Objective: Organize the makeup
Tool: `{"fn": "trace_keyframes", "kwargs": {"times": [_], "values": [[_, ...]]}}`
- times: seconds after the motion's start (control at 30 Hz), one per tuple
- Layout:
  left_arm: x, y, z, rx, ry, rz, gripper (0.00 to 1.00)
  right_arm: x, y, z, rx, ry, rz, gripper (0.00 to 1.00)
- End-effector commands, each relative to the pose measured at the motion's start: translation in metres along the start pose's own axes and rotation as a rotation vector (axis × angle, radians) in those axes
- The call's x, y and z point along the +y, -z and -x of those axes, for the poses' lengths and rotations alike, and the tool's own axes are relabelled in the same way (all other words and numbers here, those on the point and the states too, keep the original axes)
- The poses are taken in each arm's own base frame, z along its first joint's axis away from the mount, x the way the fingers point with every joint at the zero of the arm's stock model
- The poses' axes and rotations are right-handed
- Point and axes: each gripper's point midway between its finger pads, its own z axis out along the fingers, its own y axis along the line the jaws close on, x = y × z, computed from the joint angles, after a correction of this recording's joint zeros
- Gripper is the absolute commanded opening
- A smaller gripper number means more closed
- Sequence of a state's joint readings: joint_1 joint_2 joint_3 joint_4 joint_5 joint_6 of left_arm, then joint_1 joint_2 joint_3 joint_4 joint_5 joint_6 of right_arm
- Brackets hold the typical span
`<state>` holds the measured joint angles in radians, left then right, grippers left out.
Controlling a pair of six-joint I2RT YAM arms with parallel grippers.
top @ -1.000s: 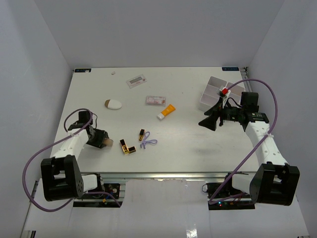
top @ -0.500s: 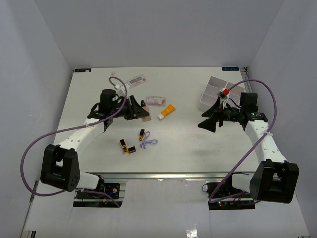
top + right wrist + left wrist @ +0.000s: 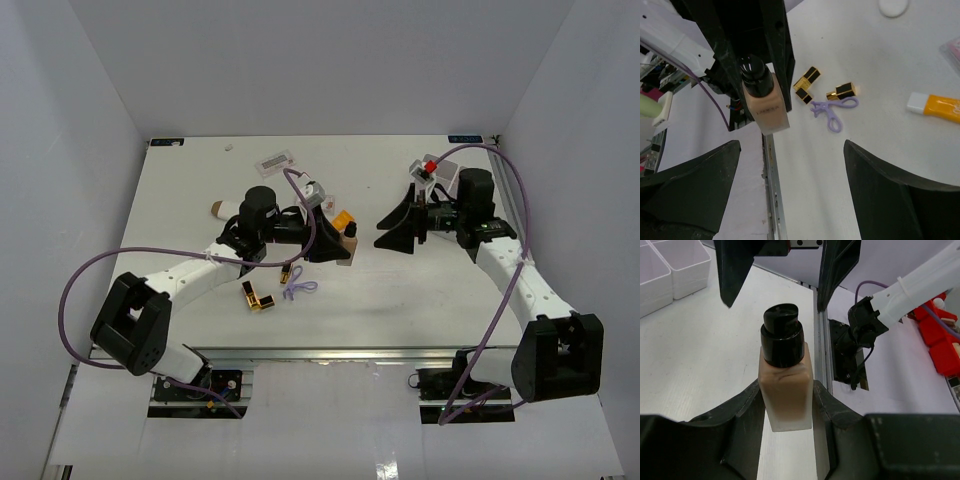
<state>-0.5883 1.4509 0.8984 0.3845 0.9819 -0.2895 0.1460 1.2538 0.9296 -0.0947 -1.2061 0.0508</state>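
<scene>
When viewed from the left wrist, showed the left gripper (image 3: 786, 395) closed on the foundation bottle (image 3: 766, 105), with one black finger pressed to each flat side. Held the bottle clear of the table (image 3: 190, 190), near its middle, cap pointed toward the right gripper (image 3: 791, 150). Contained tan liquid, visible through the clear rectangular body right up to the round, glossy black cap. Found the right gripper spread wide and holding nothing, with fingers either side of the cap but apart from it.

Noted the white tray (image 3: 687, 280) at the upper left of the left wrist view: thin-walled plastic, square compartments, only partly in frame.

Recorded on the table:
- three lipstick tubes (image 3: 807, 80), square-sectioned, gold and black
- a purple looped item (image 3: 832, 110) just beside them
- an orange tube (image 3: 940, 107) with a white cap
- a pale oval sponge (image 3: 893, 6), well apart
- a flat clear packet (image 3: 275, 159) near the far edge
</scene>
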Motion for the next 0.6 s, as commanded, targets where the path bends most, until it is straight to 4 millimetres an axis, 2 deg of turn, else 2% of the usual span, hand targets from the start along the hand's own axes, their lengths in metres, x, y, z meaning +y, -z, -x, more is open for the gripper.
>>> {"fn": "trace_keyframes", "kwargs": {"times": [0.0, 0.13, 0.27, 0.57], "values": [[-0.017, -0.001, 0.003, -0.032, -0.171, -0.108, 0.00, 0.025, -0.022, 0.010, -0.020, 0.102, 0.110, 0.90], [-0.020, 0.000, -0.003, -0.033, -0.177, -0.118, 0.00, 0.028, -0.025, 0.012, 0.000, 0.154, 0.162, 0.90], [-0.026, 0.001, -0.002, -0.046, -0.171, -0.132, 0.00, 0.037, -0.031, 0.016, 0.013, 0.280, 0.218, 0.90], [-0.035, 0.000, 0.001, -0.052, -0.170, -0.152, 0.00, 0.034, -0.050, 0.011, 0.087, 0.308, 0.225, 0.90]]}}
